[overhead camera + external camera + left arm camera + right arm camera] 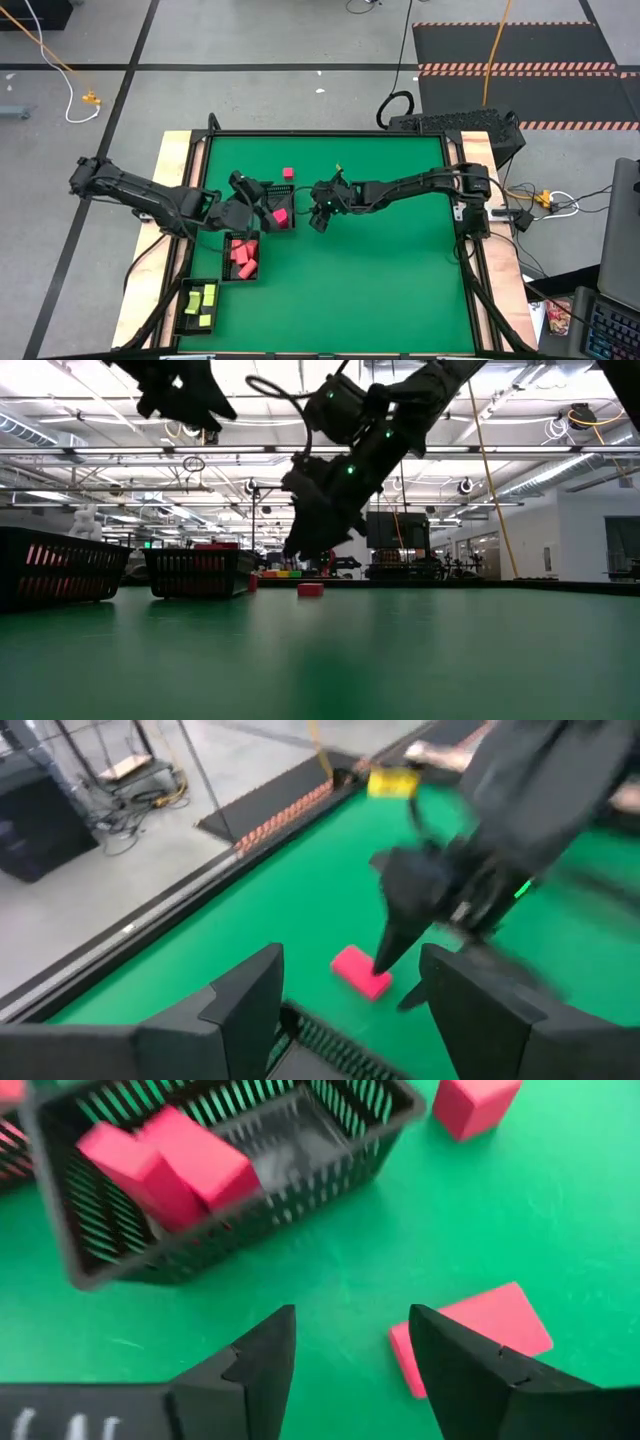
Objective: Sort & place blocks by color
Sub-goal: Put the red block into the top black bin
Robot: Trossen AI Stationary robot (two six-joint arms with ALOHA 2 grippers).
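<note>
While your left gripper hangs with fingers parted and empty over the magenta tray, your right gripper, fingers likewise apart and empty, sits just right of it above a flat magenta block on the green table.

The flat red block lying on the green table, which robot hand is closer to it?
Right. The right gripper hangs open just beside the flat red block. The left gripper is open farther back, over a black tray.

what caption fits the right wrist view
Open right end effector above flat magenta-red block, beside black mesh tray holding two magenta-red blocks.
</note>
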